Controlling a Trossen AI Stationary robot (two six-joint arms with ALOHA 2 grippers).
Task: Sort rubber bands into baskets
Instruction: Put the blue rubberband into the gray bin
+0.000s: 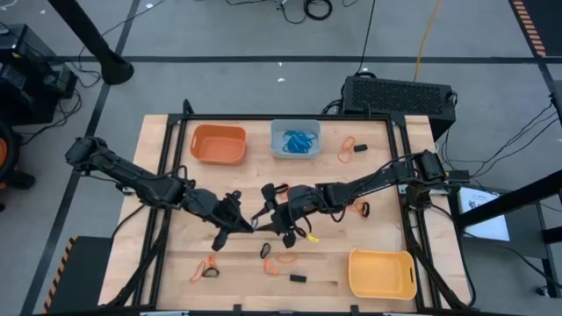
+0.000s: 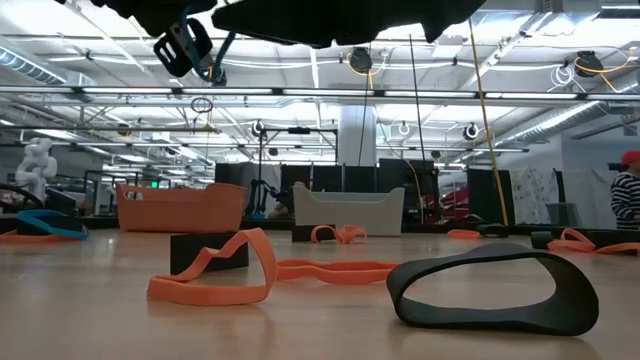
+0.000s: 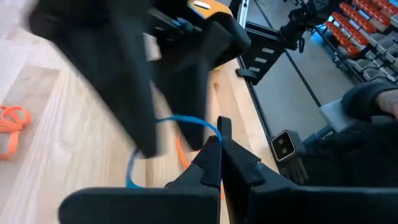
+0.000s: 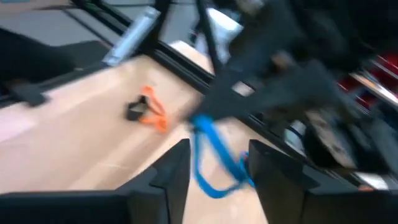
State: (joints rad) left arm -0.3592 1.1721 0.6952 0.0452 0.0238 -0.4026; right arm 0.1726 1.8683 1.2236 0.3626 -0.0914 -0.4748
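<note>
Over the middle of the table my two grippers meet tip to tip. My left gripper (image 1: pixel 255 226) (image 3: pixel 219 144) is shut on a blue rubber band (image 3: pixel 186 121) (image 4: pixel 214 155). My right gripper (image 1: pixel 272 219) (image 4: pixel 217 171) faces it, open, with one finger on each side of that band; I cannot tell whether they touch it. Along the far edge stand the orange basket (image 1: pixel 218 145) and the pale blue-grey basket (image 1: pixel 296 139), which holds blue bands. At the near right is the yellow basket (image 1: pixel 381 273). My left gripper pinches a short stretch of the blue band's loop (image 3: pixel 214 132) between the free ends of its two shut fingers. The band is lifted clear of the table, and its loop reaches away from the fingertips into the gap between my right gripper's fingers.
Loose bands lie on the wood: orange ones at the far right (image 1: pixel 349 149) and near left (image 1: pixel 206 269), an orange one (image 2: pixel 215 275) and a black one (image 2: pixel 495 290) close to the low camera. A black frame rail (image 1: pixel 290 117) borders the table.
</note>
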